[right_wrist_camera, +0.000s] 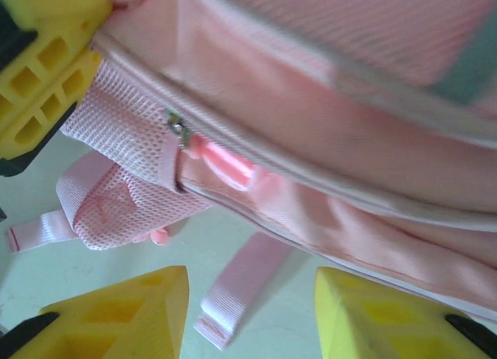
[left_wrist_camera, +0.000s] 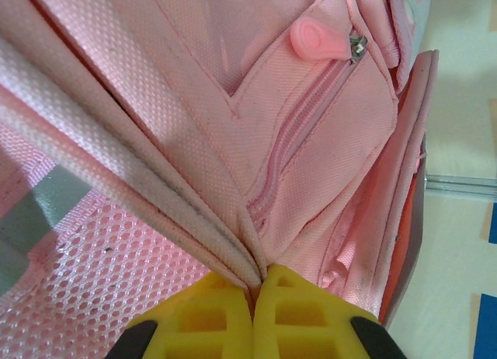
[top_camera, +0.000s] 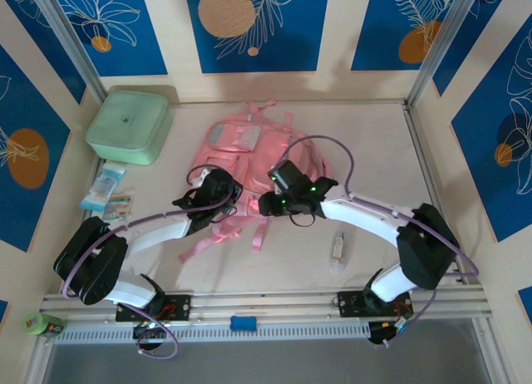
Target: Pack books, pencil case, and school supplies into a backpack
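We see both arms bent inward over the backpack's [top_camera: 249,143] near edge, the left gripper [left_wrist_camera: 255,285] pinching its fabric and the right gripper [right_wrist_camera: 250,275] spread.

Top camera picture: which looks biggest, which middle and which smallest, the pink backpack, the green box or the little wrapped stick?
1. Pink backpack, biggest.
2. Mint-green lidded box, middle.
3. Wrapped stick, by far the smallest.

Pale cream worktop [top_camera: 374,151], evenly lit, only soft shadows. The back wall [top_camera: 249,27] shows deep blue panels with white leaf outlines and orange discs, cream strips between. Same pattern on the left wall [top_camera: 25,151] and right wall [top_camera: 499,143]. Slanted metal posts [top_camera: 71,39] mark the corners. A silver rail [top_camera: 274,305] lines the near edge.
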Robot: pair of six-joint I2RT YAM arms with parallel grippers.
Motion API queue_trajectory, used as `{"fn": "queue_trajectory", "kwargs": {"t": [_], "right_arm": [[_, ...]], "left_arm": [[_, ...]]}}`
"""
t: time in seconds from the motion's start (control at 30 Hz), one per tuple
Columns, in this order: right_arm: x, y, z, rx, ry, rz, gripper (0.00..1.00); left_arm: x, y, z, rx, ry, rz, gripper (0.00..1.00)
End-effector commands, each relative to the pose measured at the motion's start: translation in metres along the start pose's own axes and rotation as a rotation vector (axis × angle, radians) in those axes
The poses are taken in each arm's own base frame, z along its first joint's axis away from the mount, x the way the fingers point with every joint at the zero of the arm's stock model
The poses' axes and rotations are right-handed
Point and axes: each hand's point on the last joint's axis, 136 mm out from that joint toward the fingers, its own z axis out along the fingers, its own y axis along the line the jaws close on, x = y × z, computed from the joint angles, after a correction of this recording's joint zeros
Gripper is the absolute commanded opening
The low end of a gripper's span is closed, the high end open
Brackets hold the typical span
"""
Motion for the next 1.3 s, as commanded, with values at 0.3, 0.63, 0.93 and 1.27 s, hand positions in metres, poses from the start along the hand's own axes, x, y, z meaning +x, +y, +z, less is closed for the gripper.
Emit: {"fn": "queue_trajectory", "kwargs": {"t": [0.3, 0.63, 0.93, 1.27], "right_arm": [[-0.033, 0.035, 0.04, -0.027, -0.087, 0.104, 0.35], [-0.04, 0.024, 0.053, 0.029, -0.127, 0.125, 0.28], [-0.058, 0.025, 0.05, 0.062, -0.186, 0.101, 0.21], [-0.031, 0.008, 0.027, 0.163, -0.127, 0.045, 0.02]], "left_arm": [[0.018, -0.026, -0.002, 0.117, 0.076, -0.033, 0.0], [0.018, -0.029, -0.001, 0.124, 0.075, -0.033, 0.0], [0.018, -0.03, -0.002, 0.126, 0.075, -0.027, 0.0], [0.004, -0.022, -0.004, 0.114, 0.042, -0.025, 0.0]]}}
